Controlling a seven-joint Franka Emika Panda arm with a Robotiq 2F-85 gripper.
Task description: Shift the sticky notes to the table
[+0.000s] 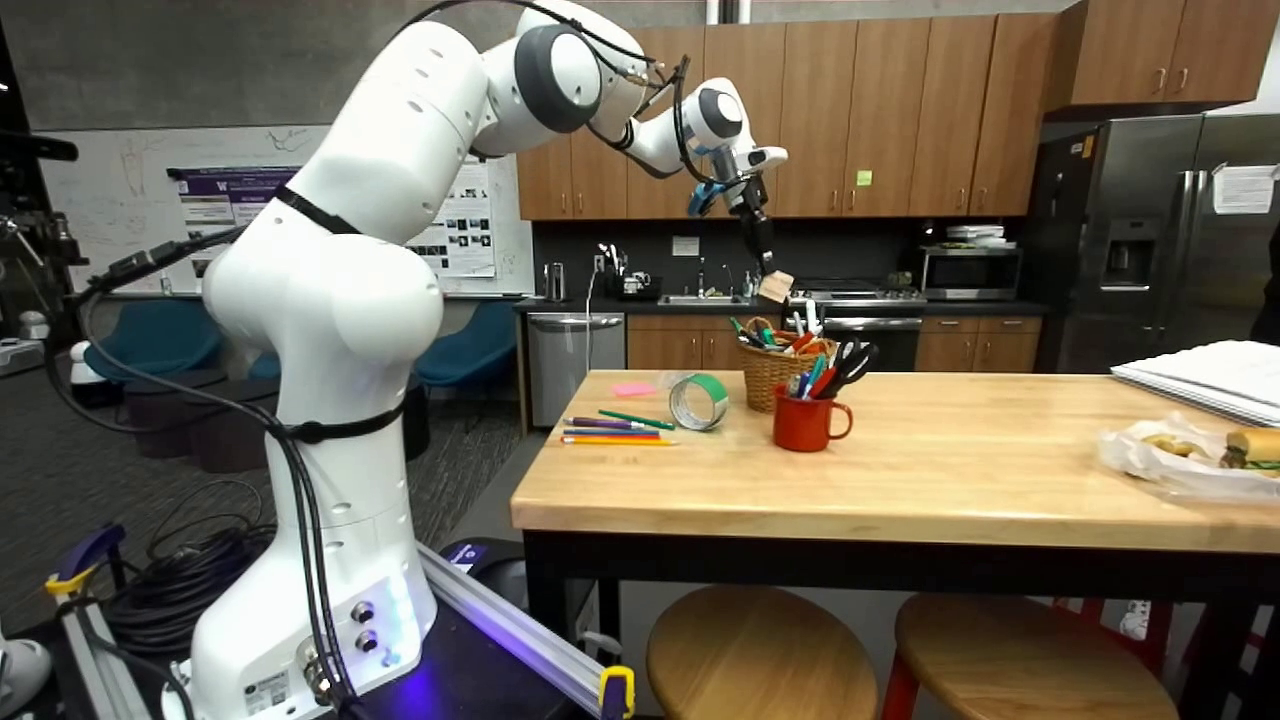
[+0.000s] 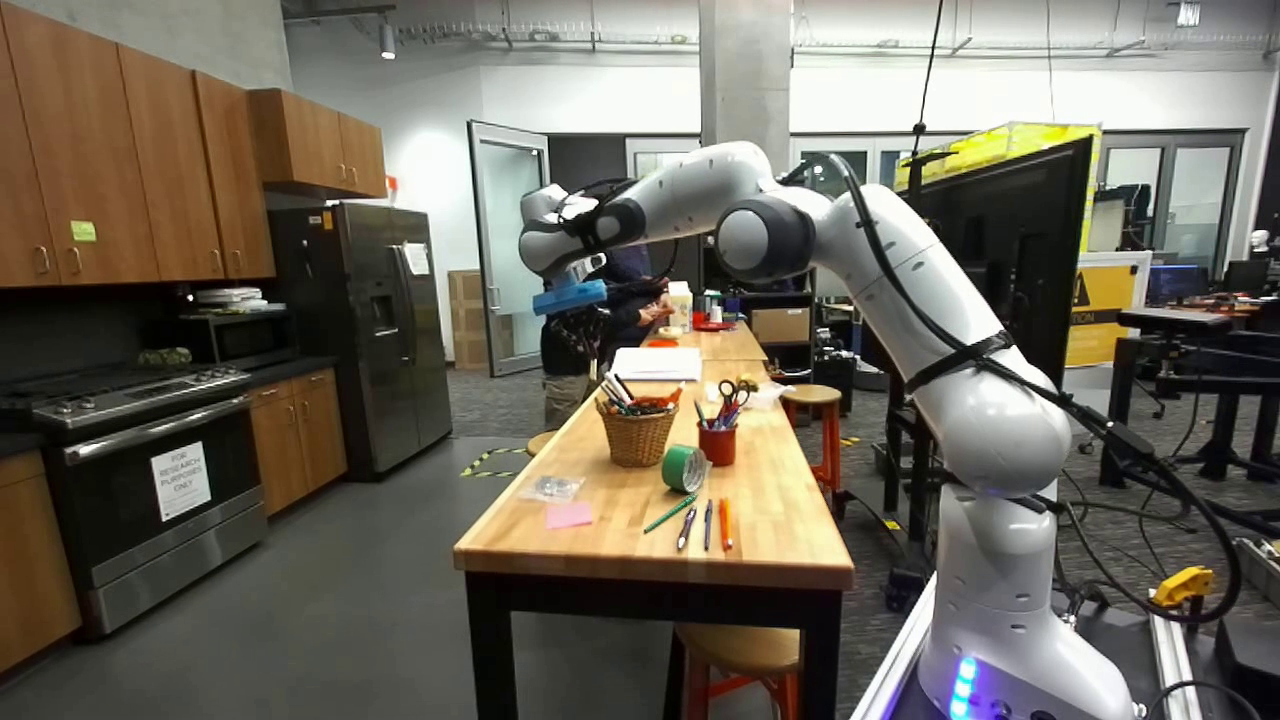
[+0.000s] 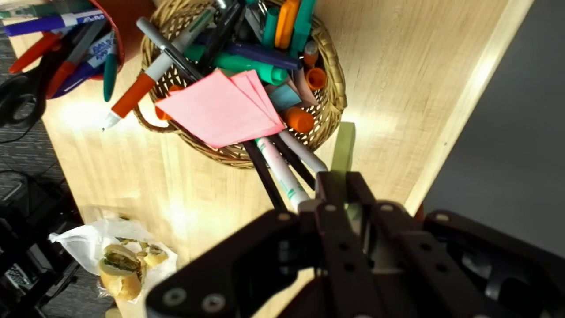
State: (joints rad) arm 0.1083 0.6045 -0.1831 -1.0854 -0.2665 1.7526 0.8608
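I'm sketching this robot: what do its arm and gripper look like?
The white, rounded arm has dark grey joint bands, black straps and black external cables, plus a bright blue block near its end. The black gripper has two slim fingers with round holes.

In an exterior view, wooden cupboards (image 2: pixel 155 150) fill the upper left above a stove (image 2: pixel 110 510) and dark fridge (image 2: pixel 352 360); grey floor (image 2: pixel 350 600) spreads below; a glass door (image 2: pixel 512 250) stands open left of centre.

White rounded arm (image 1: pixel 345 280), dark-grey joint rings (image 2: pixel 792 238), black cables (image 1: pixel 145 263), black hand (image 3: pixel 339 183)
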